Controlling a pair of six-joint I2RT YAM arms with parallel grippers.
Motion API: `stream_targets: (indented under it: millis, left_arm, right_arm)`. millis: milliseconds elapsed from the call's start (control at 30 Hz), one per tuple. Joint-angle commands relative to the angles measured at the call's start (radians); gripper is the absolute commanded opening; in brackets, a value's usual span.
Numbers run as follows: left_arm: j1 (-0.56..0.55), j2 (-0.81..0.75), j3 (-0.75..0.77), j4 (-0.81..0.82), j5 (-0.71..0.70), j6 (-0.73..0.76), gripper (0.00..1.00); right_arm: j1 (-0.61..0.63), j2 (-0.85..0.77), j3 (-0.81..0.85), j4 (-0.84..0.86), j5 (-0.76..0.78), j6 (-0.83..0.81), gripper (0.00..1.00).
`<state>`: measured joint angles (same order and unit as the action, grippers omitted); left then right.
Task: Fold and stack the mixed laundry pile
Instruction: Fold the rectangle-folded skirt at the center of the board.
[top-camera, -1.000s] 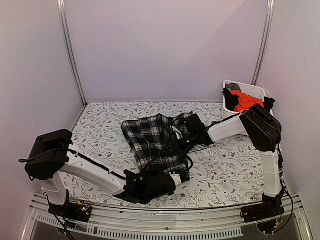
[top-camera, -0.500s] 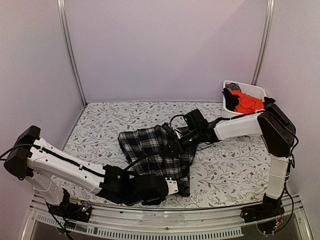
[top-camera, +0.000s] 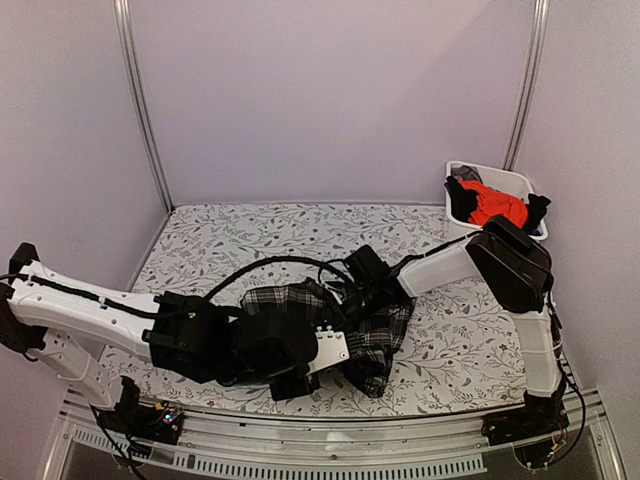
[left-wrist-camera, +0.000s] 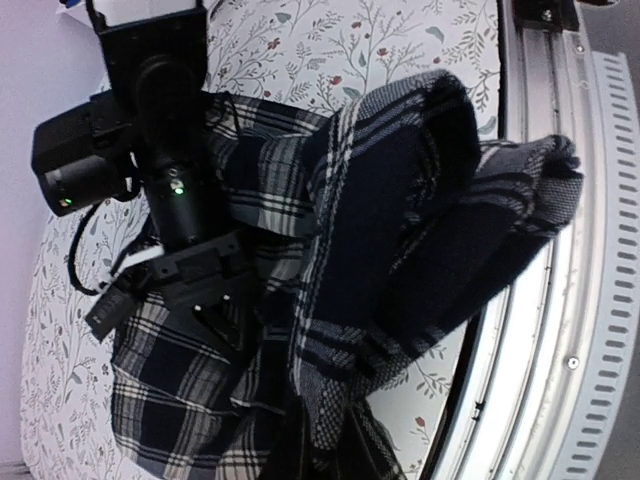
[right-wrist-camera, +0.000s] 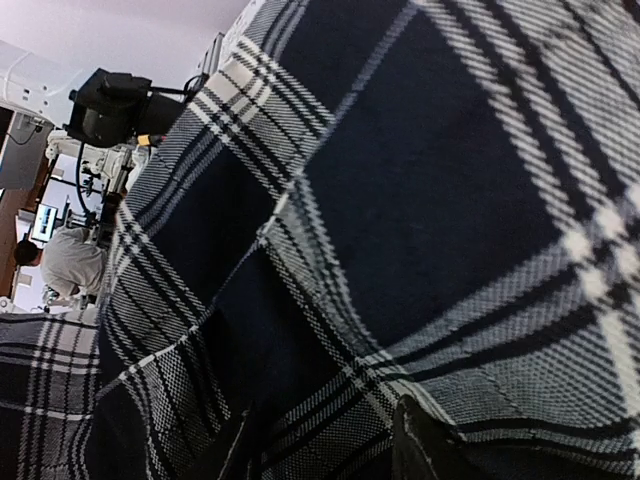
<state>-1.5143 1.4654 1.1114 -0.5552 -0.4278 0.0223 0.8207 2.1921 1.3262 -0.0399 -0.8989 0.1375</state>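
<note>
The black-and-white plaid garment (top-camera: 385, 335) lies bunched at the table's near middle. It fills the left wrist view (left-wrist-camera: 400, 200) and the right wrist view (right-wrist-camera: 430, 180). My left gripper (top-camera: 300, 380) is at the garment's near edge and shut on it. Its fingers are at the bottom of the left wrist view. My right gripper (top-camera: 352, 300) sits on the garment's far side, open over the cloth. It also shows in the left wrist view (left-wrist-camera: 215, 310). In its own view (right-wrist-camera: 330, 445) the fingertips (right-wrist-camera: 425, 445) poke out beside the cloth. The orange-red garment (top-camera: 495, 205) and dark ones (top-camera: 458, 192) lie in the bin.
The white plastic bin (top-camera: 520, 180) stands at the back right corner. The floral tablecloth (top-camera: 230, 240) covers the table. The metal front rail (top-camera: 330, 440) runs just below the garment and shows in the left wrist view (left-wrist-camera: 560, 300).
Both grippers have pulled the plaid garment toward the front edge. The right gripper brought the far edge forward and left, and the garment went from spread out to bunched. The left arm stretched out lower.
</note>
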Motion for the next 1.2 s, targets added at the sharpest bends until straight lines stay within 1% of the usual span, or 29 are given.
stream_targets:
  millis: [0,167,300,333,367,467,500,567,700,833,933,1067,1167]
  left_arm:
    - [0.079,-0.058,0.064,0.01,-0.02,0.035,0.0]
    - [0.189,-0.07,0.066,0.021,-0.002,0.104,0.0]
    - [0.243,-0.07,0.021,0.07,0.045,0.127,0.0]
    - [0.254,-0.07,0.007,0.078,0.056,0.129,0.0]
    - [0.265,-0.069,-0.003,0.083,0.068,0.128,0.0]
    - [0.282,-0.073,-0.031,0.106,0.101,0.136,0.0]
    - [0.288,-0.076,-0.036,0.113,0.114,0.141,0.0]
    - [0.295,-0.078,-0.047,0.129,0.138,0.153,0.0]
    - [0.31,-0.06,-0.042,0.139,0.186,0.181,0.01]
    - [0.347,-0.026,-0.024,0.137,0.26,0.214,0.04]
    - [0.403,0.0,-0.013,0.152,0.339,0.227,0.08]
    - [0.491,0.074,0.02,0.166,0.384,0.242,0.07]
    - [0.546,0.136,0.05,0.18,0.407,0.267,0.07]
  right_arm:
    - [0.08,0.021,-0.127,0.128,-0.073,0.038,0.43]
    - [0.152,-0.016,-0.219,0.171,-0.071,0.055,0.42]
    - [0.166,-0.072,-0.258,0.184,-0.071,0.066,0.41]
    - [0.164,-0.086,-0.258,0.175,-0.065,0.064,0.42]
    - [0.16,-0.112,-0.254,0.163,-0.057,0.061,0.46]
    - [0.125,-0.165,-0.218,0.115,-0.013,0.054,0.61]
    - [0.107,-0.188,-0.203,0.096,-0.001,0.052,0.64]
    - [0.072,-0.217,-0.169,0.065,0.015,0.043,0.68]
    - [0.007,-0.264,-0.099,-0.004,0.047,0.029,0.72]
    - [-0.063,-0.311,-0.074,-0.008,0.06,0.052,0.74]
    - [-0.113,-0.379,-0.1,0.013,0.088,0.102,0.77]
    - [-0.171,-0.485,-0.188,0.032,0.12,0.162,0.82]
    - [-0.204,-0.559,-0.245,0.032,0.173,0.176,0.85]
